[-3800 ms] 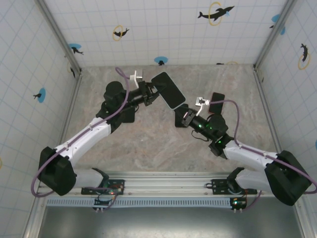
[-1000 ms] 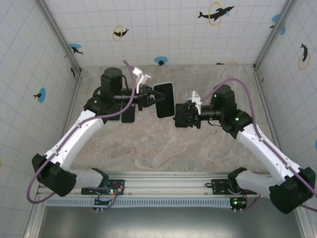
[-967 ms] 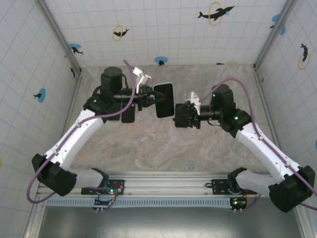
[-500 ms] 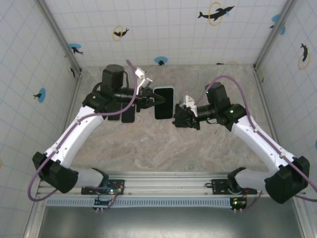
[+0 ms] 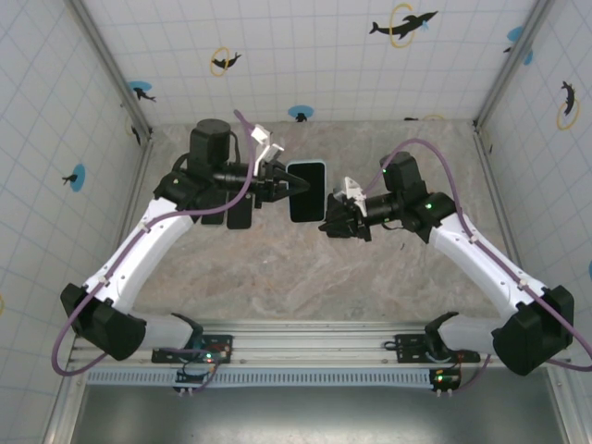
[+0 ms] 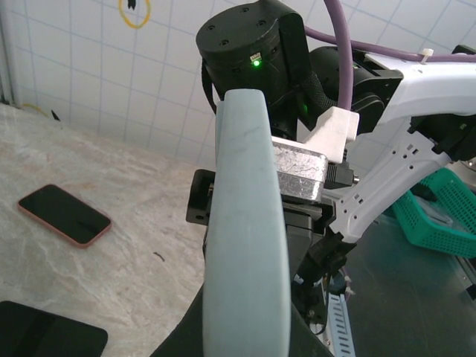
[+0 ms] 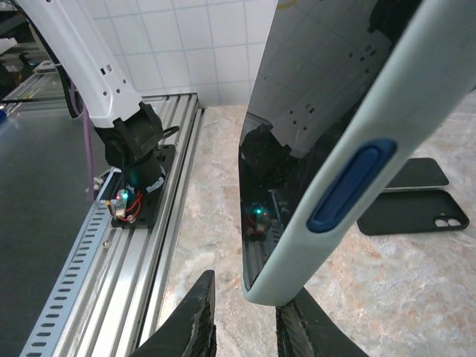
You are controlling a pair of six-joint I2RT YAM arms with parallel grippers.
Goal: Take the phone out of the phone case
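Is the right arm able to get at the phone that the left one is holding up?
Likely yes: the right gripper sits astride a corner of the cased phone, with nothing in between.

Left arm: rises from its near-left base, bent at the elbow, forearm pointing right toward mid-table. Left gripper: held above the table, jaws clamped tight on the left edge of the phone case.

Right arm: rises from its near-right base, bent at the elbow, wrist turned left to face the other arm. Right gripper: at the case's lower right corner, jaws parted. In the right wrist view its fingers straddle that corner, one against the case and the other standing clear.
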